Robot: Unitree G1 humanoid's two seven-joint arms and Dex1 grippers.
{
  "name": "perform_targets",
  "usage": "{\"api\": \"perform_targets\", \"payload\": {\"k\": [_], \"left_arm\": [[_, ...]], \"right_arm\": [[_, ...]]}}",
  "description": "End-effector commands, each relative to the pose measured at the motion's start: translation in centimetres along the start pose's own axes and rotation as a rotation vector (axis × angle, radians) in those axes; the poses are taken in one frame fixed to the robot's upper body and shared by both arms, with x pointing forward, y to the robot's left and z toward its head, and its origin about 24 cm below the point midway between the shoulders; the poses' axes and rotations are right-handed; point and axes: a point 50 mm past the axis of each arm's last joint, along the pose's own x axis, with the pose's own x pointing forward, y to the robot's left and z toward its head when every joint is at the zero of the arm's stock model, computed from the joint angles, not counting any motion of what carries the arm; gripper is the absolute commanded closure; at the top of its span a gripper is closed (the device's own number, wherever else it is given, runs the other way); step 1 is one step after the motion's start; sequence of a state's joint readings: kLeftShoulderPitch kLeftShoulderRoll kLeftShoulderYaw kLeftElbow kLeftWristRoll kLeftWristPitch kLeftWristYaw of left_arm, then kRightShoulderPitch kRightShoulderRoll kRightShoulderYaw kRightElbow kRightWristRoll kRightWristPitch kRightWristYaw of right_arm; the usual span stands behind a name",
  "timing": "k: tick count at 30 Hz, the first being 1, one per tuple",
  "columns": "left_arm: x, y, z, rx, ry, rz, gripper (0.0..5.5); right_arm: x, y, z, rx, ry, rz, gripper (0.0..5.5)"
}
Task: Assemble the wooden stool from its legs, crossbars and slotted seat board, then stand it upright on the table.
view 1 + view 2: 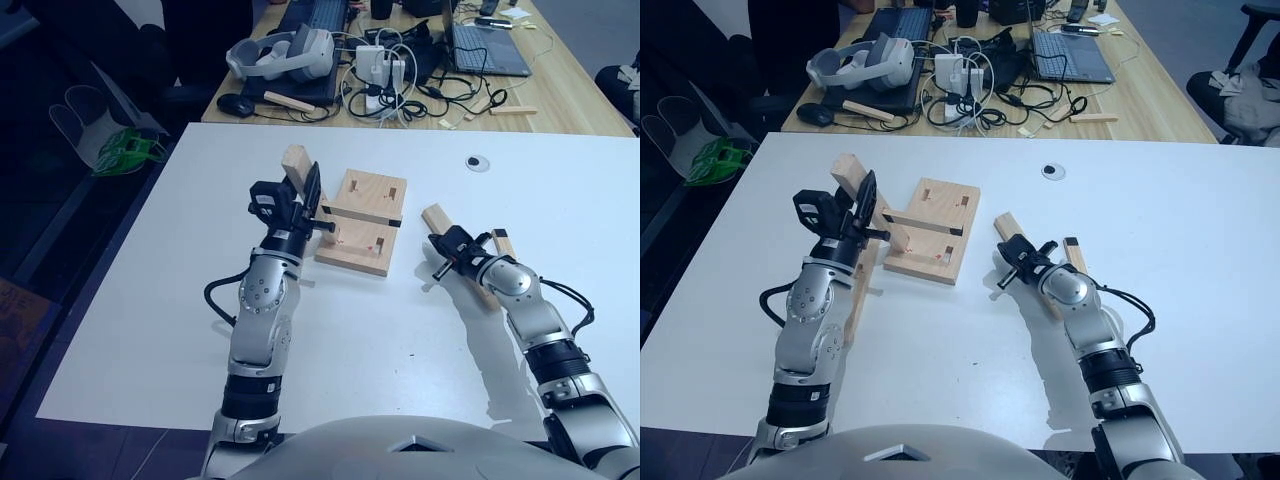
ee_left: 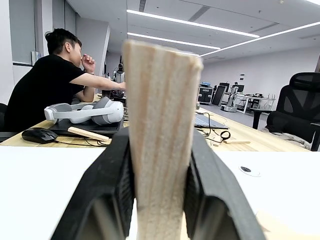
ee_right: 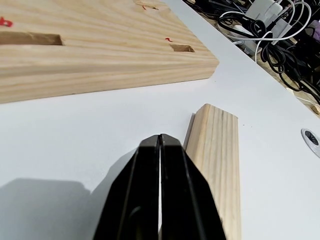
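Left jaws clamp a stiff, likely light leg (image 2: 160,140); your right jaws sit closed, empty, beside a second leg (image 3: 212,150): grip its flat sides.

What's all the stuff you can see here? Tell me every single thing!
Table: 1, white, under everything.
Seat board: 1, pale wood with slots, flat mid-table.
Pale bar: 1, thin, across the seat board.
Held leg: 1, pale wood, in the left jaws, by the board's left edge.
Loose sticks: 2, pale wood, on the table by the right arm.
Disc: 1, small, grey, far side of the table.
Desk: 1, tan, behind the table.
Headset: 1, white-grey, on the desk.
Mouse: 1, black, on the desk.
Laptops: 2, one dark, one grey, on the desk.
Cables: a tangle, black and white, on the desk.
Left gripper: 1, black, shut on the held leg.
Right gripper: 1, black, shut, empty, beside a stick.
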State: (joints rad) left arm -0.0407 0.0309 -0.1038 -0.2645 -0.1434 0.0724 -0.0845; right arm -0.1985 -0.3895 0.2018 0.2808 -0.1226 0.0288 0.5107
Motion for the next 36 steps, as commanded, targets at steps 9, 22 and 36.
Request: {"api": "perform_targets", "payload": {"k": [9,22,36], "left_arm": [[0.8,-0.9,5.5,0.214,-0.307,0.027,2.86],[-5.0,13.9,3.4,0.549,0.196,0.244,1.88],[-11.8,15.3,-6.4,0.288,0.955,0.128,0.27]], "right_arm": [[0.1,-0.2,-0.8,0.075,0.023,-0.005,5.5],[-1.6,0.2,-1.5,0.155,0.038,-0.075,5.5],[-3.2,-2.5,3.0,0.375,-0.273,-0.435,5.5]]}}
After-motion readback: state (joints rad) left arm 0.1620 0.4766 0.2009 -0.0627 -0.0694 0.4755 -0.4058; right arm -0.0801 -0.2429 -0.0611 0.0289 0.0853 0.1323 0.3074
